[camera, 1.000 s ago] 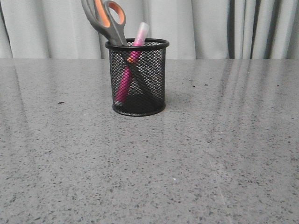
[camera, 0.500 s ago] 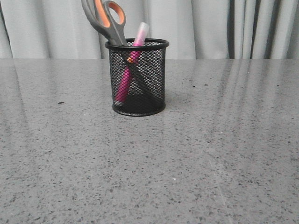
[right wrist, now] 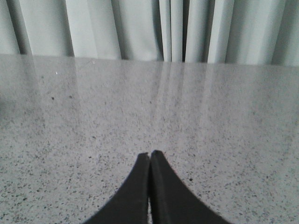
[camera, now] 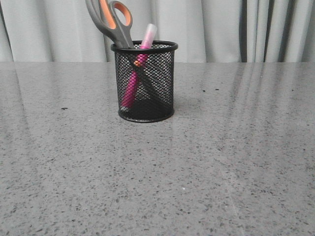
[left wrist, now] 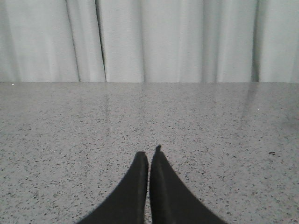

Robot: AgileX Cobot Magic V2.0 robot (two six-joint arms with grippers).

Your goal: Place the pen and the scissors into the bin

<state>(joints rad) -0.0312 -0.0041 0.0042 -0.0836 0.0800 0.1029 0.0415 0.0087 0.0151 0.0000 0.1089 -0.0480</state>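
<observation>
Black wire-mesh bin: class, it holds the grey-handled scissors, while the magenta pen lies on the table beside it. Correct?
Not quite. The magenta pen stands inside the black wire-mesh bin, leaning beside the grey-handled scissors, as the front view shows.

The front camera looks low and forward across the worktop (camera: pixel 206 162) toward the curtain (camera: pixel 206 29), while both wrist cameras (mounted close above each tool) share that same speckled surface and curtain.

No readable text, labels or numbers anywhere.
</observation>
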